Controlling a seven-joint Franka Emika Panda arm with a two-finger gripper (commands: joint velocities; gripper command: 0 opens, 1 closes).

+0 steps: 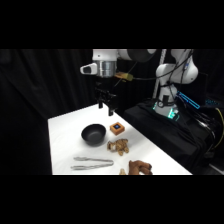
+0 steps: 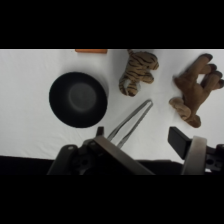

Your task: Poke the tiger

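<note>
The tiger (image 1: 119,146) is a small tan toy with dark stripes, lying on the white table just right of the black bowl (image 1: 93,134). In the wrist view the tiger (image 2: 137,72) lies near the top, between the bowl (image 2: 78,99) and a brown toy. My gripper (image 1: 106,108) hangs in the air over the table's far part, behind the bowl and well above the tiger. From the wrist, the gripper (image 2: 140,136) is open, with nothing between its fingers (image 2: 179,140).
A small orange cube with a blue top (image 1: 117,128) sits just behind the tiger. Metal tongs (image 1: 92,162) lie near the front edge, below the bowl. A larger reddish-brown toy (image 1: 139,167) lies at the front right corner, right of the tiger (image 2: 196,90).
</note>
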